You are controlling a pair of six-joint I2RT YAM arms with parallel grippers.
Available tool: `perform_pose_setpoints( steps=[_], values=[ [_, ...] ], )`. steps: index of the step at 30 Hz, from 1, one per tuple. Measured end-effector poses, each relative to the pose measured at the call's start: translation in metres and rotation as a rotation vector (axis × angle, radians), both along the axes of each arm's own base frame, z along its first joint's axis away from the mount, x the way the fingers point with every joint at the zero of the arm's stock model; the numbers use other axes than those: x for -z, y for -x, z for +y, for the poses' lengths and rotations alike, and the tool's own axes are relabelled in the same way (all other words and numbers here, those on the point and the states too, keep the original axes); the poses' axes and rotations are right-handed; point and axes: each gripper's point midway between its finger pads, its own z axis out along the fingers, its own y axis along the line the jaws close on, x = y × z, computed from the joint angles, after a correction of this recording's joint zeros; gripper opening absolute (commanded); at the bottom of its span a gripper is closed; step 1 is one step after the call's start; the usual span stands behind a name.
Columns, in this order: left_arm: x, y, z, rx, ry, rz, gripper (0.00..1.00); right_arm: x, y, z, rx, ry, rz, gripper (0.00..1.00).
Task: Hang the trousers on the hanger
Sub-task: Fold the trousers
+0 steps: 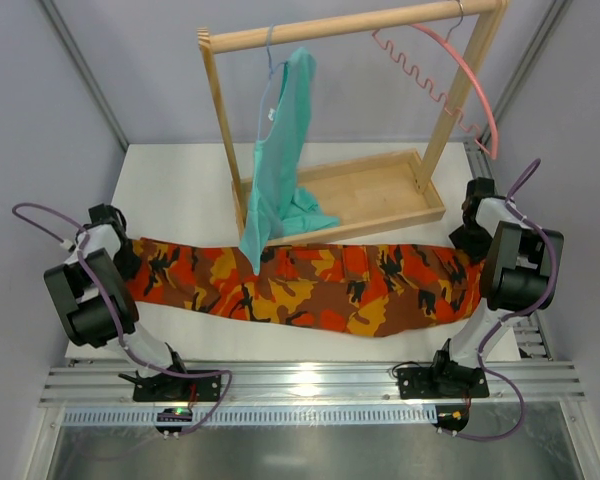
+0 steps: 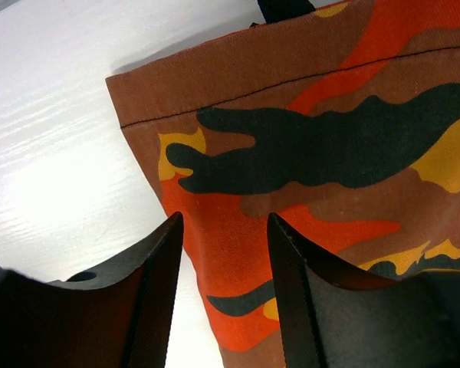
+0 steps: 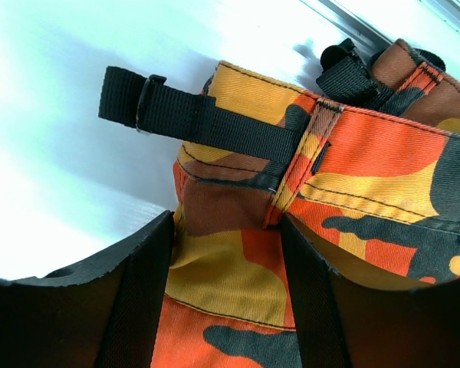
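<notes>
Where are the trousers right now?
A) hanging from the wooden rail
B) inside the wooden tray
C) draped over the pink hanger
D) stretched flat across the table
D: the trousers lie flat along the table, and the pink hanger hangs bare on the rail.

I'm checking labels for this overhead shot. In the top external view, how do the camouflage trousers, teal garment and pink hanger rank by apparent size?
1. camouflage trousers, laid out full length
2. teal garment
3. pink hanger, thin outline
The two hanging things sit nearer the camera, so they may look oversized.
</notes>
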Motion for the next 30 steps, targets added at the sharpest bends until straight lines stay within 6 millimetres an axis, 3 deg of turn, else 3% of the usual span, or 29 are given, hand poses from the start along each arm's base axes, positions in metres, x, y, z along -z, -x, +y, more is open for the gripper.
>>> perform_pose_setpoints(
  steps=[6,10,16,30],
  values=[
    [0.008,0.001,0.0,-0.015,0.007,0.015,0.27,-0.003,-0.002,0.002,-0.004,-0.008,-0.016,0.6],
    [0.008,0.002,0.001,-0.018,0.003,0.026,0.0,-0.003,-0.002,0.002,-0.005,-0.009,-0.016,0.61],
    [-0.009,-0.003,0.006,0.005,-0.03,0.045,0.0,-0.003,-0.003,0.004,-0.008,-0.015,-0.018,0.61],
    [-0.049,-0.039,-0.001,0.098,-0.132,-0.005,0.01,-0.003,-0.003,0.006,-0.013,-0.02,-0.018,0.6]
  ],
)
